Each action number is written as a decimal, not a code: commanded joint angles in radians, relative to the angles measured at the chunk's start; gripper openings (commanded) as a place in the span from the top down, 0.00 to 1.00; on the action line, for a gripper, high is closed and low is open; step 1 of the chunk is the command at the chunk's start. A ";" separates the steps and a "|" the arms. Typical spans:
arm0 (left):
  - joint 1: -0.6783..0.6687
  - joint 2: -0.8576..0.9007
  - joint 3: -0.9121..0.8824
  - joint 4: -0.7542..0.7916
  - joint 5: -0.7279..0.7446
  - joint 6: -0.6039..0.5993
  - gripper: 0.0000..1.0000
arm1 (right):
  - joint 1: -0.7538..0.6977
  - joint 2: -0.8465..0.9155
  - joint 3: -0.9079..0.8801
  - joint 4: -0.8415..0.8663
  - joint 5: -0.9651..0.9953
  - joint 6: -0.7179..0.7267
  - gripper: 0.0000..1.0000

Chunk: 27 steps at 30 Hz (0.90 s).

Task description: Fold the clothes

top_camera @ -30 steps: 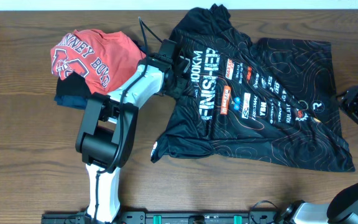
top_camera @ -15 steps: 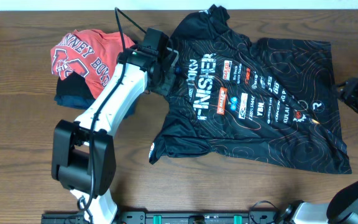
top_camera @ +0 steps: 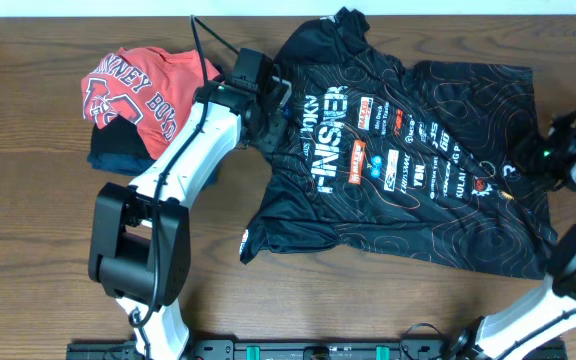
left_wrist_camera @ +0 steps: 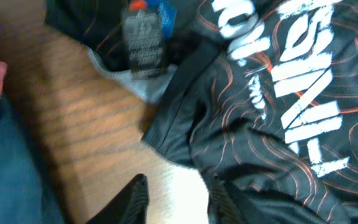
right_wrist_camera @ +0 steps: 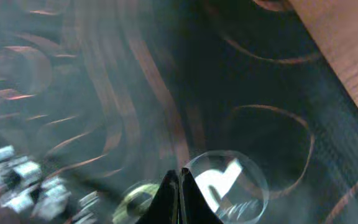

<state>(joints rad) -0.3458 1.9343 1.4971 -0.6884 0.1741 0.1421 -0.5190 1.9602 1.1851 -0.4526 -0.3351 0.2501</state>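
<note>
Jersey (top_camera: 418, 200) spread flat, left gripper (left_wrist_camera: 178, 180) parted beside it, right gripper (right_wrist_camera: 179, 177) closed over it

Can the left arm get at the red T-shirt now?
Probably yes. The left arm's fingers sit at the edge of the black jersey, right beside the red T-shirt, and nothing lies on it.

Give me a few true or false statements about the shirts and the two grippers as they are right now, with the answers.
1. The black jersey lies spread on the table, lettering up. True.
2. The red T-shirt lies on top of the jersey. False: it rests on the navy garment, beside the jersey.
3. The left gripper has its fingers apart, at the jersey's edge. True.
4. The right gripper is wide open. False: its fingers are together, over the jersey.
</note>
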 commanded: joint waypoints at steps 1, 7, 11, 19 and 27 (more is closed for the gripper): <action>0.000 0.031 -0.009 0.018 0.055 0.007 0.56 | 0.008 0.066 -0.006 0.013 0.059 0.049 0.99; -0.002 0.119 -0.009 0.050 0.062 0.007 0.50 | 0.008 0.105 -0.006 0.015 0.079 0.049 0.99; -0.005 0.179 -0.009 0.086 0.063 0.007 0.50 | 0.006 0.105 -0.006 0.015 0.085 0.050 0.99; -0.003 0.193 -0.008 0.057 -0.012 0.006 0.94 | 0.006 0.105 -0.006 0.014 0.085 0.049 0.99; 0.019 0.192 -0.008 -0.136 -0.216 0.007 0.94 | 0.001 0.105 -0.006 0.013 0.098 0.050 0.99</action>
<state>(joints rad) -0.3466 2.1223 1.4967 -0.7921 0.0704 0.1390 -0.5205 2.0003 1.1973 -0.4290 -0.3347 0.2855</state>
